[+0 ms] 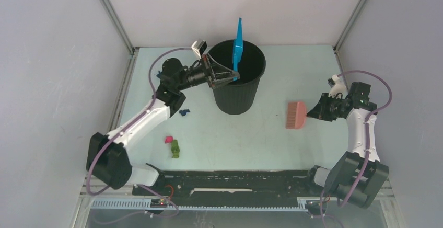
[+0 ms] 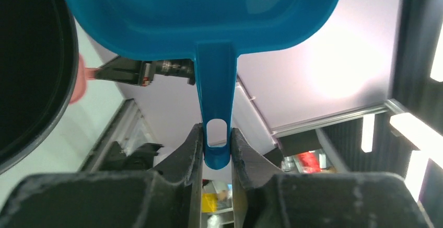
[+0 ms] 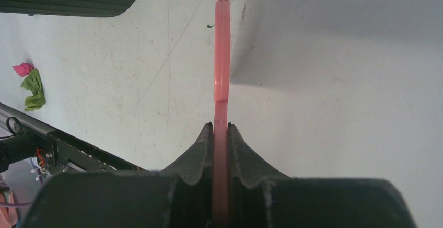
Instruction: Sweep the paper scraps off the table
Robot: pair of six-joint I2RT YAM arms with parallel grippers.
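My left gripper [image 1: 232, 76] is shut on the handle of the blue dustpan [image 1: 238, 45] and holds it tipped up on edge over the black bin [image 1: 237, 94]; in the left wrist view the gripper [image 2: 216, 141] pinches the dustpan handle [image 2: 214, 92]. My right gripper [image 1: 312, 112] is shut on the pink hand brush [image 1: 295, 114], held low over the table [image 1: 251, 139] at the right; the right wrist view shows the gripper [image 3: 221, 128] clamping the brush [image 3: 222, 55] edge-on. Paper scraps lie on the table's left: dark blue [image 1: 183, 112], magenta [image 1: 168, 139], green [image 1: 175, 148]. The magenta [image 3: 22, 69] and green [image 3: 33, 88] scraps also show in the right wrist view.
The black bin stands at the back middle of the table. Grey walls with aluminium frame posts [image 1: 112, 13] close in the left, back and right. A black rail [image 1: 230, 178] runs along the near edge between the arm bases.
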